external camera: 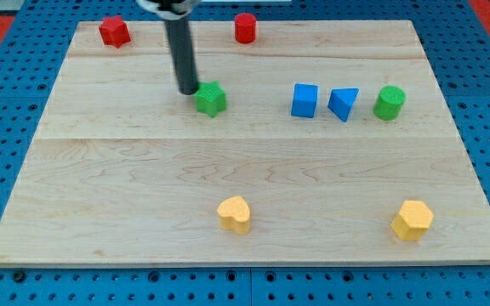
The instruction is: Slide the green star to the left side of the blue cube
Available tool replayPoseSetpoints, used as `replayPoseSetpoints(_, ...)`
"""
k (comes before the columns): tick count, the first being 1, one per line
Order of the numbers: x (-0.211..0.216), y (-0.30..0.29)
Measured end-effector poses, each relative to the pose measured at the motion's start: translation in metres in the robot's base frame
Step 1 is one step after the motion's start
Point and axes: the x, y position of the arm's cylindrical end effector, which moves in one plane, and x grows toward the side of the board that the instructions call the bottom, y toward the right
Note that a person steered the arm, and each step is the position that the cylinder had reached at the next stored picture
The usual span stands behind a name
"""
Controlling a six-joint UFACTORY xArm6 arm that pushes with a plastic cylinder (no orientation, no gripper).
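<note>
The green star [212,99] lies on the wooden board in the upper middle of the view. The blue cube [304,99] sits to its right, at the same height, with a gap of bare wood between them. My tip [188,89] is just left of the green star, touching or nearly touching its upper left edge. The dark rod comes down from the view's top.
A blue triangular block [343,104] and a green cylinder [390,102] stand right of the blue cube. A red block [113,31] and a red cylinder [244,27] sit near the top edge. Two yellow blocks [235,214] [412,220] lie near the bottom.
</note>
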Motion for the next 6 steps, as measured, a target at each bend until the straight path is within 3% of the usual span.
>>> replayPoseSetpoints(1,0.016,0.024)
replayPoseSetpoints(2,0.011,-0.019)
replayPoseSetpoints(4,0.058,-0.023)
replayPoseSetpoints(6,0.043,0.053)
